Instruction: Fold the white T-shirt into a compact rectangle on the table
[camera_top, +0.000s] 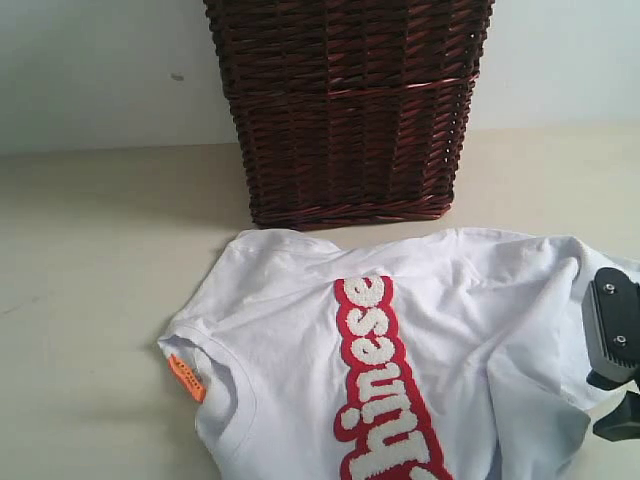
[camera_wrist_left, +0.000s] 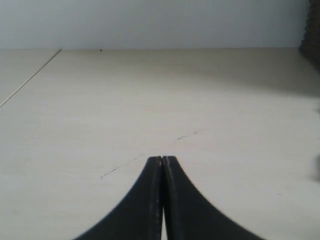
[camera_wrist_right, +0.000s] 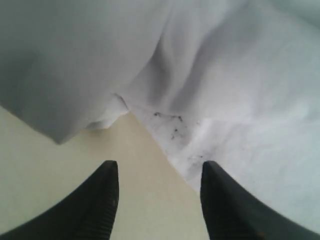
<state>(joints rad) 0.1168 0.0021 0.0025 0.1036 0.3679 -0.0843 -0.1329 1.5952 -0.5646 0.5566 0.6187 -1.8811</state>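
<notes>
**White T-shirt on the bench, both tools in view.** The white T-shirt (camera_top: 290, 330) lies wrinkled and unfolded on the bench (camera_top: 90, 300). It sits just in front of the wicker basket (camera_top: 350, 110), apart from it, and runs out of the exterior view at the bottom edge. A band of fuzzy white lettering outlined in red (camera_top: 385, 390) runs from the middle of the cloth down to that edge, and the letters "hinese" can be read. A small orange tag (camera_top: 186, 377) sits on the seam at the garment's left-hand edge in the exterior view. In the right wrist view the cloth (camera_wrist_right: 240, 75) bunches into soft folds. A few tiny dark specks (camera_wrist_right: 170, 120) mark it near its edge, and a wedge of bare bench (camera_wrist_right: 140, 170) shows beside it.

The right tool (camera_wrist_right: 159, 170) stands spread, with nothing between its fingers. One finger (camera_wrist_right: 100, 200) is over bare bench and the other (camera_wrist_right: 225, 205) is at the cloth's edge. Contact with the cloth cannot be judged. In the exterior view its dark body (camera_top: 612, 325) appears at the right edge, beside the shirt's right side.

The left tool (camera_wrist_left: 163, 162) has its fingers pressed together, holding nothing, above open bench (camera_wrist_left: 150, 100). A sliver of the basket (camera_wrist_left: 312, 30) shows at the edge of that view. A pale wall (camera_top: 100, 60) rises behind the bench.
</notes>
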